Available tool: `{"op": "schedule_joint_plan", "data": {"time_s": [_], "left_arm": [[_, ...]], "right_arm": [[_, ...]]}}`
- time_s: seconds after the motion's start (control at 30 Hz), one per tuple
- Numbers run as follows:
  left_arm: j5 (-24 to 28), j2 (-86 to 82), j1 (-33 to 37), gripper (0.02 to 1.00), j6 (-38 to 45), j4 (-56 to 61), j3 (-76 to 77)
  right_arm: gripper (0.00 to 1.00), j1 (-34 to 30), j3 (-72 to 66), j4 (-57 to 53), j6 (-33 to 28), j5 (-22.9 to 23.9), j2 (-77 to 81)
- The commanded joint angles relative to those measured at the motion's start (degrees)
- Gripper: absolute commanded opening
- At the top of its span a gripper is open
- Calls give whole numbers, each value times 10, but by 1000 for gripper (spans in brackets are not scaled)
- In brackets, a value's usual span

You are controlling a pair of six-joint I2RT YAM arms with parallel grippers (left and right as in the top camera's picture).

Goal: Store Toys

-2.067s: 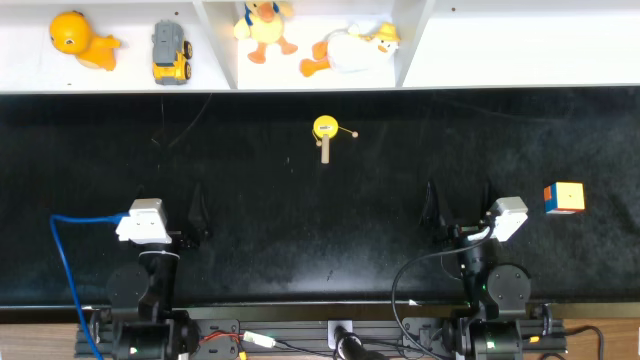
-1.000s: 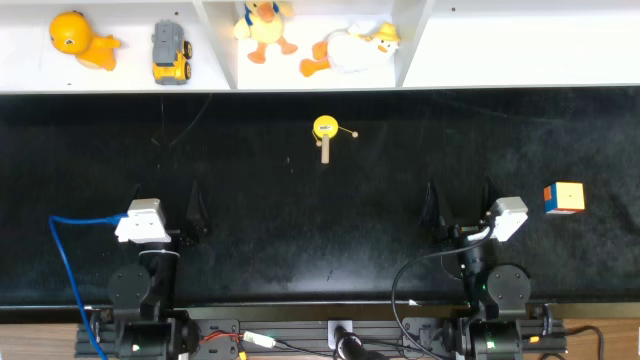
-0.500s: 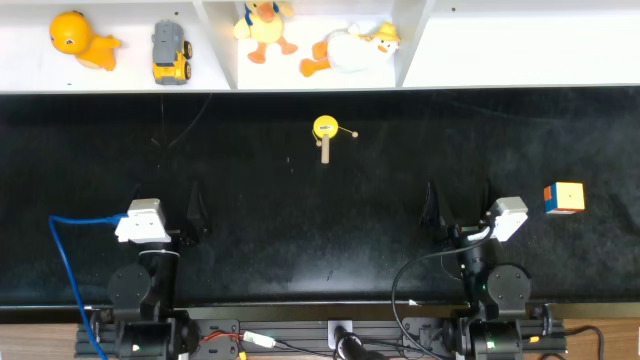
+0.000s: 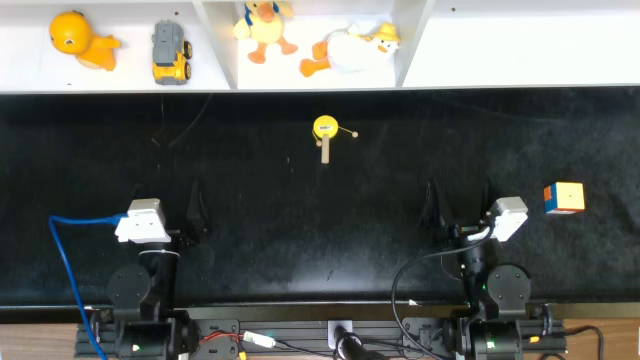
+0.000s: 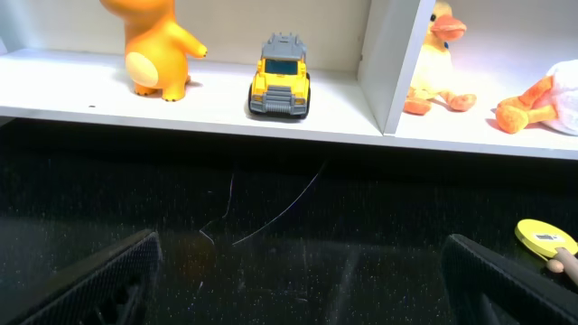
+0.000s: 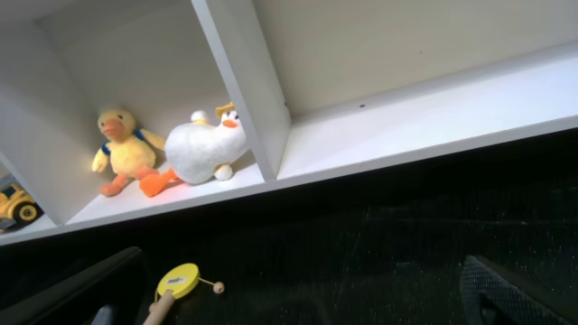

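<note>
The left end effector (image 4: 168,212) and the right end effector (image 4: 458,210) are wide open and hold nothing. The yellow rattle (image 4: 325,130) lies upper middle on the black counter (image 4: 250,180). The cube (image 4: 565,197) lies far right.

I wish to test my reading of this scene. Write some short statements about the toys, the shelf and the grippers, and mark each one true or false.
1. The yellow-and-grey toy truck stands in the same compartment of the white shelf as the orange plastic dinosaur. True.
2. The multicoloured puzzle cube sits on the shelf. False: it lies on the black table.
3. The yellow rattle drum with a wooden handle lies on the table. True.
4. The right gripper holds the cube. False: it is open and apart from the cube.
</note>
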Motion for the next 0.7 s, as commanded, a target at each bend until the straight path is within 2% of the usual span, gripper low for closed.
{"op": "schedule_joint_plan", "data": {"time_s": [0.03, 0.5, 0.57, 0.63, 0.7], "left_arm": [[-7, -7, -4, 998, -8, 3, -5], [-7, -7, -4, 996, -8, 3, -5], [-7, -7, -4, 998, -8, 3, -5], [-7, -7, -4, 996, -8, 3, -5], [-7, -7, -4, 998, -8, 3, -5]], "right_arm": [[996, 3, -8, 3, 2, 4, -5], [996, 3, -8, 3, 3, 0, -5], [996, 3, -8, 4, 21, -7, -5], [996, 3, -8, 12, 53, -32, -5], [996, 2, -6, 30, 67, -95, -5]]}}
